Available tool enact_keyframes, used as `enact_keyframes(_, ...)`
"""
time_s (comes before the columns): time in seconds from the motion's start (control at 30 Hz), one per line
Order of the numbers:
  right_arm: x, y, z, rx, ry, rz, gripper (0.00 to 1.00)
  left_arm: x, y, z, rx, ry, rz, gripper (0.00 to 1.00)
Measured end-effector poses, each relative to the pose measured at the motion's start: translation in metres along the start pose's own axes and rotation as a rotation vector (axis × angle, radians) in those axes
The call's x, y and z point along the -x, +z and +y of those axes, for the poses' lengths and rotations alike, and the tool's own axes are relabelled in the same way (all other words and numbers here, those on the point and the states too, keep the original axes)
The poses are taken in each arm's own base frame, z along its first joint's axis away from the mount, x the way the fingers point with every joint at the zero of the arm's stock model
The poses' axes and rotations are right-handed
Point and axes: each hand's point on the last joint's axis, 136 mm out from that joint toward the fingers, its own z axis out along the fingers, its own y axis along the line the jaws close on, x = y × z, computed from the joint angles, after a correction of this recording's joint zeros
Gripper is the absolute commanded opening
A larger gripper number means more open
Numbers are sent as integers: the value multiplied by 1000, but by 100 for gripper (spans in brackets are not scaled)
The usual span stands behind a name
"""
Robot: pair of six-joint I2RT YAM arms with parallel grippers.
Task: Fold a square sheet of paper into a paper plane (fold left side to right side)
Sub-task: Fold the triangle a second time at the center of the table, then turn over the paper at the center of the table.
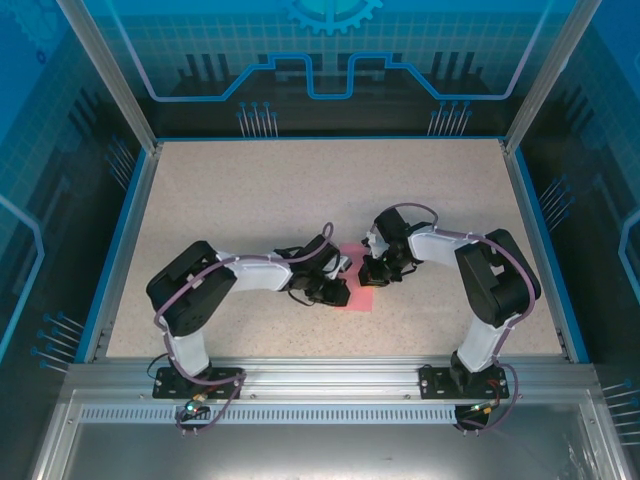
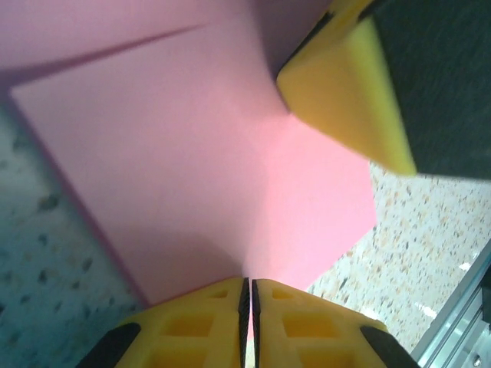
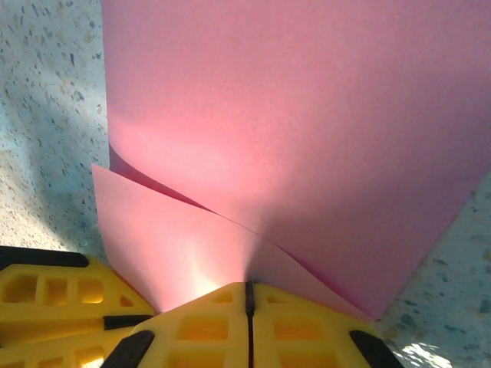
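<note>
Left gripper fingers (image 2: 192, 326): yellow and closest to the lens, pressed flat together with only a hairline seam between them.
Left gripper (image 2: 247, 287) grip: narrow, closed on nothing; the square sheet of paper (image 2: 192, 153) passes under the fingertips and pink shows inside the slit.
Paper ahead of the left gripper: one pink panel spreads away from the tips, with soft shadows across it; a second layer lies beyond it, its edge crossing up and to the left.
Ahead and right of the left gripper: one yellow finger of the right gripper (image 2: 345, 84), over the sheet; whether it touches there I cannot tell.
Right gripper (image 3: 247, 290) grip: fingers closed tight, with a corner of the sheet running into their seam, so it is pinching the paper.
Paper ahead of the right gripper: a lower flap spreads left of the tips and a larger panel rises beyond; the gap between the two layers opens to the left.
Left of the right gripper: the left gripper's yellow fingers, just beside it.
From above: both grippers meet near the table's middle, with the sheet between and under them and pink showing on their near side.
Table (image 1: 250, 200): speckled beige, bare around both grippers.
Aluminium rail (image 1: 320, 375): along the near edge, behind both grippers, carrying the arm bases.
</note>
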Motion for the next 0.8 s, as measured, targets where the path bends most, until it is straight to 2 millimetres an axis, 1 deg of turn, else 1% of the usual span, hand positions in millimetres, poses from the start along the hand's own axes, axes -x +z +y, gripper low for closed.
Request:
enact_keyframes(0.2, 1, -2, 1, 2, -4, -8, 9, -24, -14, 7, 3, -21, 20, 14)
enact_keyframes(0.27, 3, -6, 1, -5, -5, -28, 16, -26, -23, 7, -10, -33, 8, 16)
enact_keyframes(0.37, 10, -21, 8, 4, -21, -90, 29, -17, -40, 7, -32, -50, -41, 27)
enact_keyframes(0.4, 12, -28, 11, 11, -29, -117, 32, -12, -45, 6, -40, -54, -59, 29)
enact_keyframes(0.47, 20, -48, 15, 17, -45, -193, 40, -1, -54, 7, -52, -65, -101, 36)
enact_keyframes(0.53, 25, -64, 16, 22, -57, -256, 47, 6, -58, 9, -62, -83, -125, 40)
enact_keyframes(0.6, 25, -75, 12, 22, -56, -299, 53, 13, -60, 11, -74, -96, -143, 41)
enact_keyframes(0.63, 22, -78, 7, 19, -44, -315, 56, 16, -59, 12, -78, -97, -149, 41)
enact_keyframes(0.73, 11, -80, -7, 14, -13, -328, 61, 26, -50, 12, -94, -98, -146, 42)
enact_keyframes(0.8, 4, -78, -12, 18, 1, -324, 62, 34, -43, 11, -106, -95, -143, 42)
